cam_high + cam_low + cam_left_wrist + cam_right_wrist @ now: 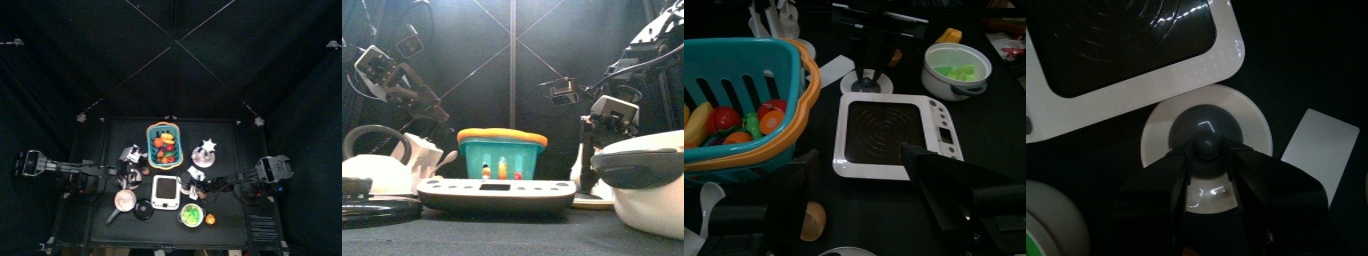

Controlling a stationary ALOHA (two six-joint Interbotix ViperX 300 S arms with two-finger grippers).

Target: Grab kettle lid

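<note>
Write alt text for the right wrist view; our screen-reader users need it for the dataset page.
The right hand is closed on the dark knob of a round white kettle lid lying on the black table. The corner of a white induction cooktop lies just beyond the lid.

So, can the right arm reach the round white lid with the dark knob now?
Probably yes: the right gripper is directly above the round white lid, at its dark knob, with nothing in between.
</note>
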